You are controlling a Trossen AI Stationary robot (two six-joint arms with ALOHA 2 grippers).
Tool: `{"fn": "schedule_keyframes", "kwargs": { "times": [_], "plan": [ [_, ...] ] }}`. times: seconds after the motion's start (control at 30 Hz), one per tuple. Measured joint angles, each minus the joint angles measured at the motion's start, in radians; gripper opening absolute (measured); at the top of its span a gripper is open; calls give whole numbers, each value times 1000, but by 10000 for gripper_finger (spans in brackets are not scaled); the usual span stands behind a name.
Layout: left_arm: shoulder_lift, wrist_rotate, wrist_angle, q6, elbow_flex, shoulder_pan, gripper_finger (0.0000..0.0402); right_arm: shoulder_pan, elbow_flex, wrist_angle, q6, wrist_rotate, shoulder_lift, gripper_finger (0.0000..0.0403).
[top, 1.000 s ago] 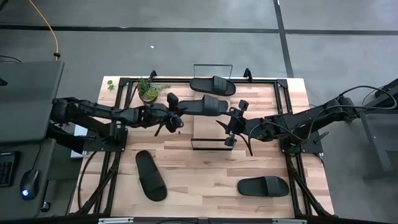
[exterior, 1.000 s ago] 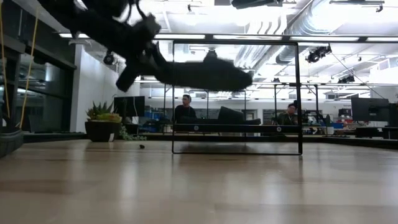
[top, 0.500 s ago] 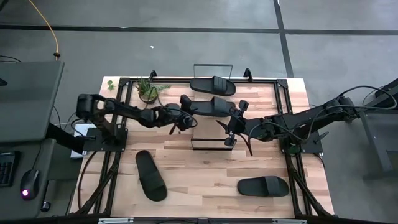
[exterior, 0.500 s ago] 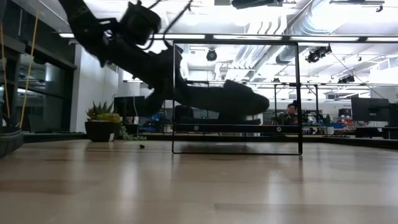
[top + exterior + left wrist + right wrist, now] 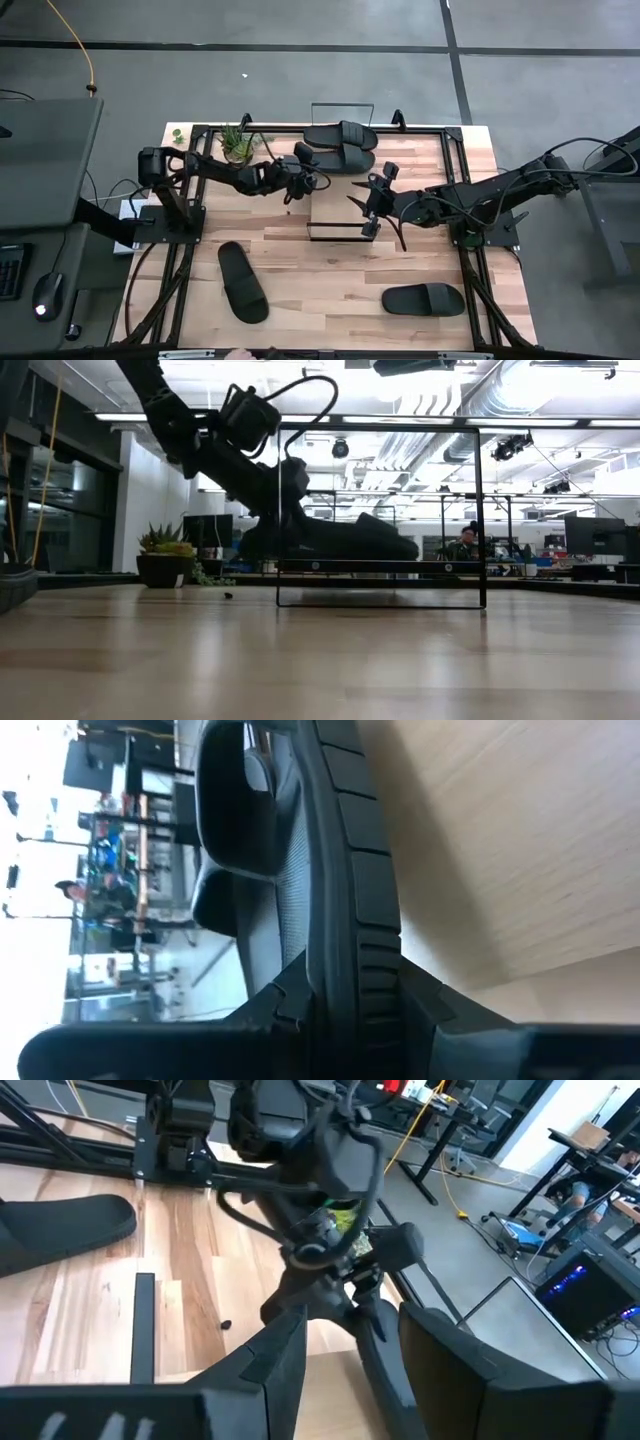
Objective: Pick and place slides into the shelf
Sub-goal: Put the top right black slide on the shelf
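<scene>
A matte black slide (image 5: 338, 160) lies across the light-wood shelf (image 5: 335, 205), with my left gripper (image 5: 303, 176) shut on its end toward the table's left. In the low view this slide (image 5: 350, 540) sits low inside the shelf's wire frame, on or just above the plank (image 5: 380, 566). A second slide (image 5: 342, 136) rests sole-down on the shelf's far part. Two more slides (image 5: 243, 282) (image 5: 422, 299) lie flat on the table's near half. My right gripper (image 5: 371, 206) hovers open at the shelf's right side, touching nothing. My left gripper pinches the slide's sole edge (image 5: 350, 970) between its two fingers (image 5: 290, 1010), at the end toward the table's left. It comes slanting down from the left and above. The slide is nearly level, low over the shelf's plank beside the other slide; whether it rests there I cannot tell.
A potted plant (image 5: 238, 145) stands at the table's far left, close behind the left arm. Black wire rails (image 5: 335, 228) rise at the shelf's near and far ends. People sit in the room beyond the table (image 5: 465, 545). Bare wood lies between the two table slides.
My left gripper has carried the slide toward the far edge and down, from high above the shelf to low over its plank, beside the slide lying there. It has stayed shut on the slide. The right arm has kept still.
</scene>
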Motion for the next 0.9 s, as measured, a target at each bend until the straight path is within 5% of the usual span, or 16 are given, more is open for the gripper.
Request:
{"fn": "schedule_keyframes", "kwargs": {
  "times": [0.73,0.9],
  "plan": [
    [-1,209,-10,-54,0,115,66,0,0,0,18,-3,0,151],
    [-1,206,-20,-79,-1,116,112,0,0,1,18,-3,0,151]
  ]
}}
